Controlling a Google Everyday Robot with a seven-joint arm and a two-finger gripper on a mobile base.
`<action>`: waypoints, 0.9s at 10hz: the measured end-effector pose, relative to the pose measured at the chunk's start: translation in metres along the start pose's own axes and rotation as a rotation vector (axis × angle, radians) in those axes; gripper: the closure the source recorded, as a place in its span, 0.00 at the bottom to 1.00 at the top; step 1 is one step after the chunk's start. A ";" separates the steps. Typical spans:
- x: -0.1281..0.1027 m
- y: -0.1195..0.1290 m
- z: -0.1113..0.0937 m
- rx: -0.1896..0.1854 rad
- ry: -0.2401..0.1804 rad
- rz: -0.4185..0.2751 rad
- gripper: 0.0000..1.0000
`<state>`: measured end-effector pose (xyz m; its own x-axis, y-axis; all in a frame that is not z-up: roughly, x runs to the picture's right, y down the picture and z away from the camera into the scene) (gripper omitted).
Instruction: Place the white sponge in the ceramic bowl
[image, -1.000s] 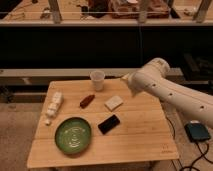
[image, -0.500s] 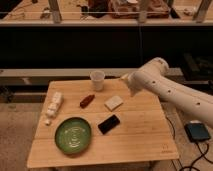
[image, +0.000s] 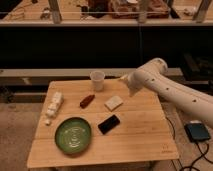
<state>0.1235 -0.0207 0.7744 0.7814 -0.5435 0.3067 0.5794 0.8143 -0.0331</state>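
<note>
White sponge (image: 114, 103): small flat off-white block, lying flat on the wooden table (image: 140, 137), up and to the right of the ceramic bowl (image: 62, 134), well apart from it, touching nothing. Ceramic bowl: wide shallow round green dish with pale rings inside, upright near the table's front left, nothing in it. Black slab (image: 109, 124): flat, set at an angle, just beside the bowl on its right, between the bowl and the white sponge. Brown-red item (image: 86, 101): small, elongated, lying behind the bowl and left of the sponge; its kind cannot be told. White cup (image: 97, 80): translucent, upright, farther behind the bowl, near the table's back edge. Row of small white cubes (image: 53, 106): runs slantwise behind and left of the bowl, near the table's left edge. Gripper (image: 128, 85): at the end of the white arm (image: 170, 90), which reaches in from the right; it hangs above the table's back right part, far from the bowl, up and to the right of the sponge and clear of it, carrying nothing that can be seen; whether it is wide or narrow cannot be told. Dark device (image: 198, 132): on the floor off the table's right side, cable attached.
</note>
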 end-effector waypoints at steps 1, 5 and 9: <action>0.003 -0.001 0.004 -0.019 -0.030 0.002 0.35; 0.007 -0.028 0.041 -0.195 -0.172 -0.076 0.35; -0.021 0.005 0.053 -0.281 -0.233 -0.100 0.35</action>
<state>0.0982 0.0058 0.8187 0.6625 -0.5303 0.5289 0.7167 0.6540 -0.2420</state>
